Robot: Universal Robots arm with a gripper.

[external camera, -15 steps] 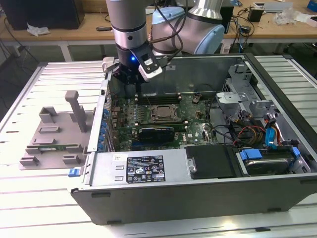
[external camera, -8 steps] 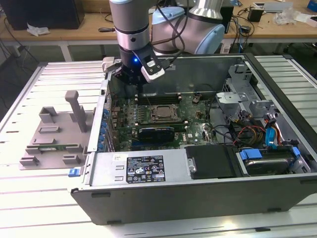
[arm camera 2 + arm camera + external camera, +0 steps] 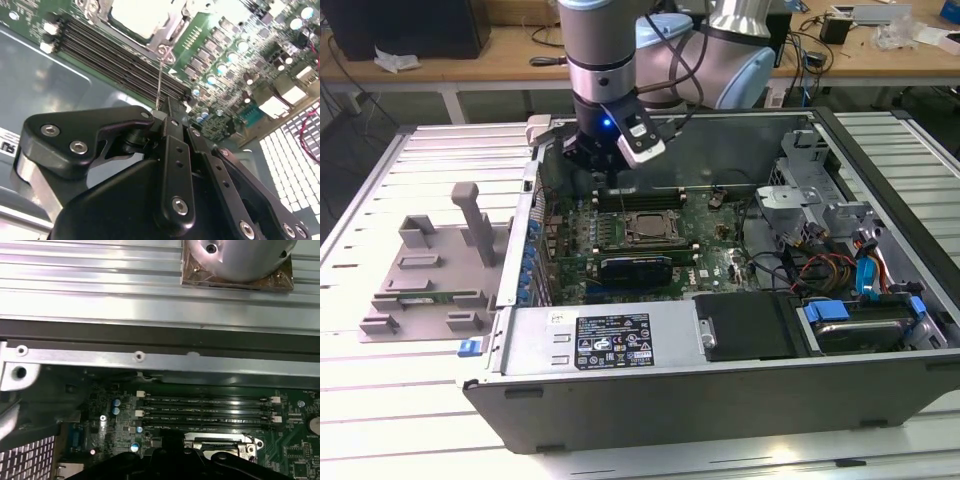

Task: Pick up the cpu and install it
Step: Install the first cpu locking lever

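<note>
Seating looks to be the step in hand, judging by how things lie. The cpu (image 3: pixel 135 17) rests flat in its socket on the motherboard (image 3: pixel 710 250). It is a pale silvery square with a plain, faintly shiny top, ringed by the metal retention frame (image 3: pixel 175 37) and just beside the black memory slots (image 3: pixel 120 60). In the exterior view the cpu (image 3: pixel 648 228) shows as a small dull-grey square near the middle of the board, inside the open computer case (image 3: pixel 670 400) on the slatted metal desk (image 3: pixel 410 400).

The jaws hang over the board on the memory-slot side of the socket, apart from the chip. In the second wrist view they look clenched together. A thin metal rod (image 3: pixel 159 82), likely the socket's lever, runs from their tips toward the socket corner. Whether they pinch it or merely touch it, I cannot tell.

Done well, I judge, any force should follow the lever's own swing, slow and without a sideways shove, since so thin a rod could bend or slip off the tips. The chip should lie level, all four edges inside the frame, before anything bears down, because a tilted corner would endanger the contacts beneath. The tips should also stay clear of the memory slots and the small capacitors (image 3: pixel 222 67) nearby.
</note>
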